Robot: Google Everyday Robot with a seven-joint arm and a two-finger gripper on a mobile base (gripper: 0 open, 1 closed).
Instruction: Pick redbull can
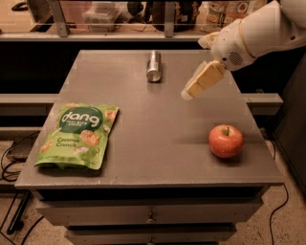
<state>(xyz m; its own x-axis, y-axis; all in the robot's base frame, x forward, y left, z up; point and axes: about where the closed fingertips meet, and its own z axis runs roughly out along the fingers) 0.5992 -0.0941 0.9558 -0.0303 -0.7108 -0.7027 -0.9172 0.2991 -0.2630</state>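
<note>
Pincer (189,93) hovers, fully open. redbull can (154,65) lies left of it; straddle narrow body.

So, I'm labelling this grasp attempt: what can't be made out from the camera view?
Camera view:
- gripper, above the table near the redbull can: arm cut off by the right edge.
- redbull can: lying end toward camera, label unreadable.
- back shelf items: cut off by the top edge.
</note>
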